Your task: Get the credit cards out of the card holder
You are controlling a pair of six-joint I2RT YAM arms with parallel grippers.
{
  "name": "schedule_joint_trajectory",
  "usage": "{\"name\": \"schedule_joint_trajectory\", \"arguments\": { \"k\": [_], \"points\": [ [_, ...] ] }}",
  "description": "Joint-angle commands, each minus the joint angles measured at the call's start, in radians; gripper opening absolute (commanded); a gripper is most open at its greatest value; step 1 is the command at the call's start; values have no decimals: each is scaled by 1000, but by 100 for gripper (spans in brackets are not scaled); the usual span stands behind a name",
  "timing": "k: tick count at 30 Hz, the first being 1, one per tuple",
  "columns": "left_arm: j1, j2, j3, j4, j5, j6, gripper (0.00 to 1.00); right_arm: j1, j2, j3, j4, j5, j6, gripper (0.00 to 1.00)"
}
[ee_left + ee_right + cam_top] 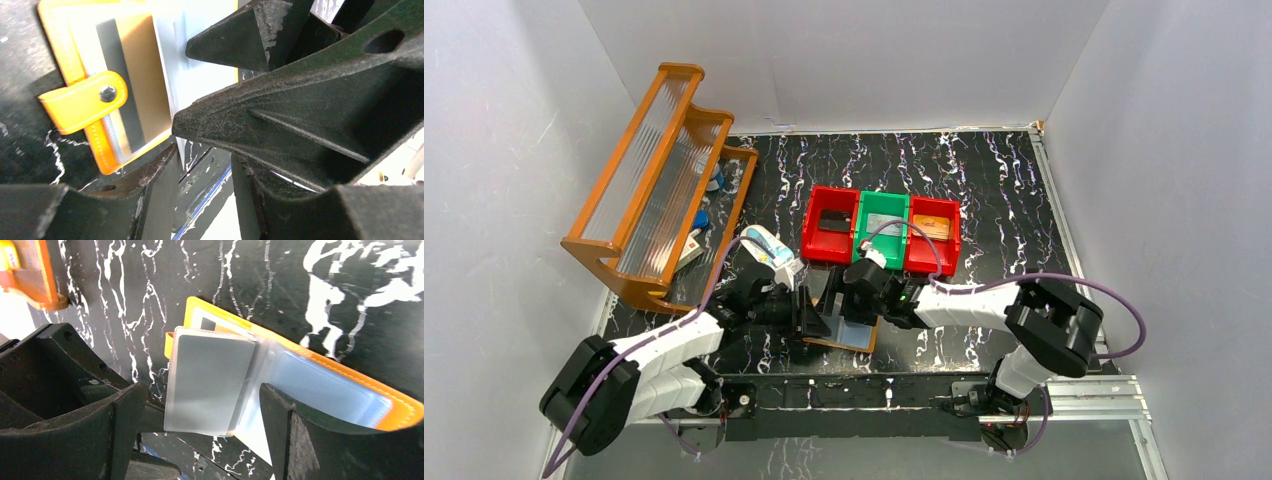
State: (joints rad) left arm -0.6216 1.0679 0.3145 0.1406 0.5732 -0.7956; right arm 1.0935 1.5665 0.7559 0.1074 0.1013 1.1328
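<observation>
The right end effector [200, 390] stands wide, its fingers on either side of a clear sleeve page [200, 425] that carries a pale grey credit card [212, 370]. The left end effector [172, 137] is narrow, with its tips at the edge of the orange card holder [75, 107]; I cannot tell whether they pinch it. A tan credit card [142, 75] with a dark stripe sits behind the holder's window. The holder lies open on the black marbled surface [1004, 200], near the middle, on the near side of the red and green bins [882, 228].
</observation>
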Motion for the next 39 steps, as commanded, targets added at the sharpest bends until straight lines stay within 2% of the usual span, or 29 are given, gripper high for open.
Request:
{"name": "schedule_joint_trajectory", "arguments": {
  "k": [1, 5, 12, 17, 19, 23, 25, 29, 34, 39],
  "points": [
    [-25, 75, 74, 206, 32, -16, 41, 28, -81, 13, -105, 49, -12, 93],
    [-74, 170, 119, 252, 39, -11, 41, 28, -129, 0, -175, 119, 27, 94],
    [-160, 249, 203, 261, 16, 15, 43, 27, -286, -46, -380, 331, 157, 94],
    [-204, 296, 245, 180, 19, 73, 48, 26, -417, -116, -406, 389, 191, 94],
    [-208, 276, 240, 140, -33, 76, 48, 26, -463, -152, -365, 379, 176, 90],
    [-208, 140, 224, 16, -187, 72, 48, 25, -517, -227, -212, 316, 137, 76],
    [-207, 83, 228, -73, -291, 77, 48, 21, -519, -247, -156, 278, 124, 68],
    [-204, 13, 242, -230, -453, 67, 53, 12, -477, -247, -85, 197, 88, 61],
    [-195, 34, 252, -258, -459, 68, 61, -1, -381, -222, -32, 113, 65, 56],
    [-188, 126, 287, -238, -386, 72, 63, -22, -314, -213, -37, 86, 71, 54]
  ]
}}
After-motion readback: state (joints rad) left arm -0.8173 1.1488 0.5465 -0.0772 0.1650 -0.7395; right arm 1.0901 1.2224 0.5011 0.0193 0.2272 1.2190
